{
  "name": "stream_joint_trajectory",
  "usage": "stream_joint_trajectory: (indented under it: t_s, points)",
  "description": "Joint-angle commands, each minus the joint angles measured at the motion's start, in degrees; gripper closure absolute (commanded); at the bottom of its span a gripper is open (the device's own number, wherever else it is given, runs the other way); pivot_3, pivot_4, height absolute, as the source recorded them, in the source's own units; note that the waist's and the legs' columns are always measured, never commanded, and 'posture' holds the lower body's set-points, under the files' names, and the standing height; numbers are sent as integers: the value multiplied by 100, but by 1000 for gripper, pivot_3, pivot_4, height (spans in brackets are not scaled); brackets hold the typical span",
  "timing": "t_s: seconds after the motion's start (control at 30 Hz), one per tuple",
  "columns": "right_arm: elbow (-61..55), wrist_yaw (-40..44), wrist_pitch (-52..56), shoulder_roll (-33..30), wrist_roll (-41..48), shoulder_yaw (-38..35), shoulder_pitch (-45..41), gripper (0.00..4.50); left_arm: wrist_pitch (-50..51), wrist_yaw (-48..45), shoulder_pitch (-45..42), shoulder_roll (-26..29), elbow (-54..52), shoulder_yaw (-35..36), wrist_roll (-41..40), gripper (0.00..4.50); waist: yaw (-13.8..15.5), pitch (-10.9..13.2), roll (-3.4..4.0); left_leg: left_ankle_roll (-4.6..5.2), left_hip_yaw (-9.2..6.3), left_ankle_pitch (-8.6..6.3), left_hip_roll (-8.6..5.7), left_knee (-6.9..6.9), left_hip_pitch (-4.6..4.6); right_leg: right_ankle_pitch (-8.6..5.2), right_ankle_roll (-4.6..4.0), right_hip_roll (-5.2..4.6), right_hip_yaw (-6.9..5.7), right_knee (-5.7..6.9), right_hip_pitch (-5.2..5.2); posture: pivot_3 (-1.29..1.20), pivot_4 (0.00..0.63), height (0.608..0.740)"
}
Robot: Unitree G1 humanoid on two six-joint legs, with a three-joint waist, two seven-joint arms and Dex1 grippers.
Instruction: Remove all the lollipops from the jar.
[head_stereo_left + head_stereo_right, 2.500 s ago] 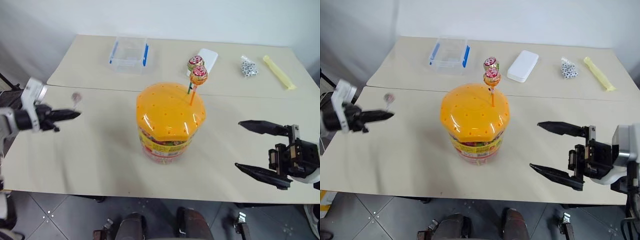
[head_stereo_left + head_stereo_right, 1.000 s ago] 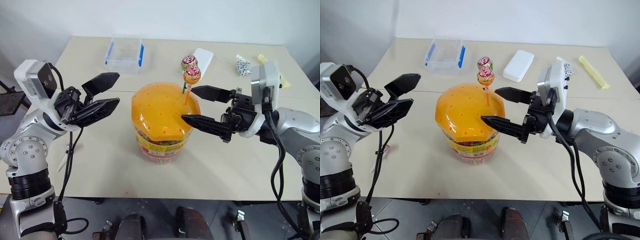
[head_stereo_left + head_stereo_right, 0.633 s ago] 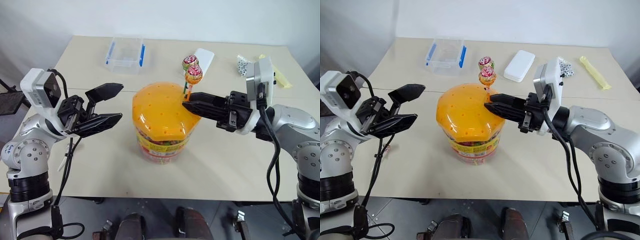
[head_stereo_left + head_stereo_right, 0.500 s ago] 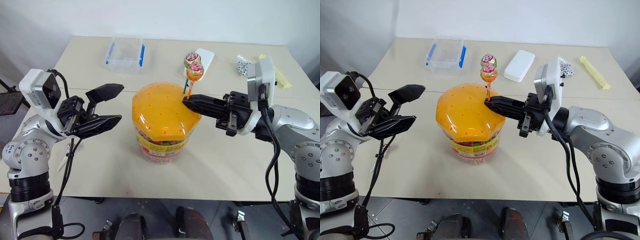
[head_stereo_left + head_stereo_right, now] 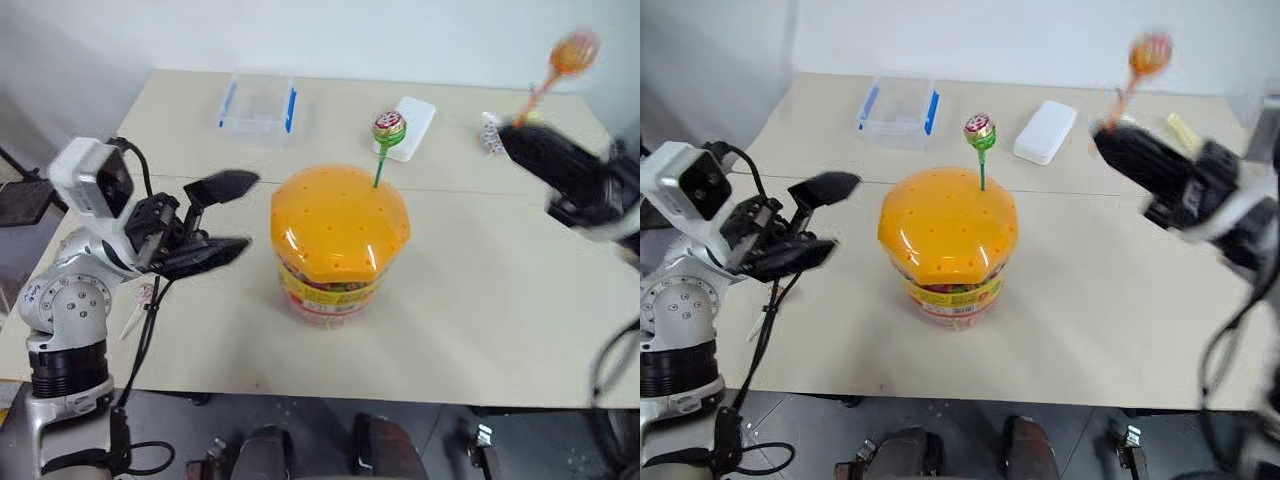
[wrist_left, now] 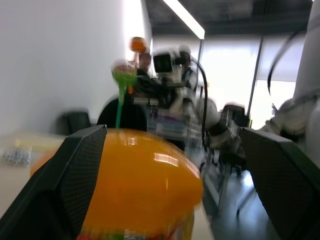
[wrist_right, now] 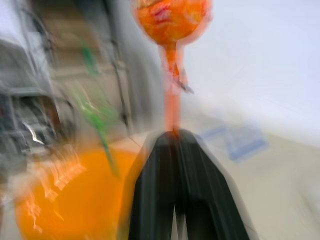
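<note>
**Operator:** My right gripper (image 5: 522, 135) is pressed together on the orange stick of the orange lollipop (image 5: 572, 48), candy upward, up at about two o'clock from the jar (image 5: 338, 240) and well clear of it. To finish this step well I'd carry it out over bare table (image 5: 480, 300), bring it low, and only then part the fingers, so it doesn't bounce or roll off the edge.

**Partner:** And the left?

**Operator:** My left gripper (image 5: 235, 215) is spread wide and holds nothing, hovering just beside the jar at nine o'clock, not touching it. The jar stands upright at the table's middle, orange lid on.

**Partner:** What's left in it?

**Operator:** The green-stick lollipop (image 5: 388, 129) stands in the lid at about one o'clock. That's my next pick, I'd say.
</note>
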Motion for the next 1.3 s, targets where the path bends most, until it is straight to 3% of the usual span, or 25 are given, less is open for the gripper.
stream_joint_trajectory:
  t_s: [0.03, 0.17, 0.33, 0.43, 0.57, 0.7, 0.8, 0.93, 1.1, 1.3]
  points:
    - [747, -835, 1135, -1068, -1407, 105, 842, 4483, -467, -710, 45, 452, 5, -266, 571, 0, 13, 0, 3, 1, 14, 0, -1, 1, -2, 0, 0, -3, 4, -3, -3, 0, 150, 740]
    - [806, -348, 1014, -1014, -1739, 143, 1457, 4483, -927, -1166, 233, 748, 180, -422, 1018, 0, -24, -7, 21, 2, 26, 0, 6, 7, 1, -3, -5, 3, 9, -7, -3, 0, 150, 740]
    - [968, -107, 786, -784, -2338, 692, 1878, 4483, -875, -963, 208, 589, 217, -382, 912, 0, -38, -6, 29, 1, 28, 0, 11, 9, 2, -3, -5, 5, 13, -7, -2, 0, 150, 740]
    - [1244, 122, 343, -607, -2728, 906, 2015, 3813, -872, -915, 219, 554, 190, -425, 940, 0, -5, -6, 29, 1, 28, 0, 10, 11, 0, -3, -5, 5, 13, -8, -2, 0, 150, 740]
    - [1412, 480, 129, -481, -2842, 821, 2042, 2452, -859, -894, 238, 569, 192, -428, 942, 0, 16, -6, 29, 2, 27, 0, 7, 13, -2, -3, -4, 4, 12, -10, -2, 0, 150, 740]
    - [1168, 1764, -1050, -454, -2677, 176, 2140, 1073, -142, -281, 30, 389, 154, 60, 10, 0, 14, -4, 30, 1, 25, 0, 8, 13, 0, -3, -4, 5, 12, -9, -1, 0, 150, 740]
    - [938, 2323, -1545, -114, -1980, -345, 1476, 77, 102, 37, -13, 295, 163, 337, -355, 0, -4, -4, 30, 1, 20, 0, 9, 18, 0, -1, -1, 5, 11, -7, 2, 0, 150, 740]
    - [73, 1774, -590, 268, -324, -48, -87, 77, 367, 593, 28, 34, 286, 734, -843, 0, -97, -1, 39, 1, 6, 0, 16, 19, 12, -1, -2, 6, 16, 6, 3, 0, 150, 740]
    - [-252, 867, -226, 1154, -193, 1274, -1835, 77, 269, 853, 260, -253, 296, 710, -673, 0, -135, -6, 27, -7, -2, -2, 16, 18, 7, -2, -5, 6, -2, 12, 6, 0, 150, 740]
    - [-351, 681, 127, 1513, -310, 2016, -2424, 77, 225, 868, 341, -326, 114, 588, -606, 0, -29, -5, 27, -7, -12, -4, 8, 12, -6, -1, -4, 3, -16, 11, -1, 0, 150, 740]
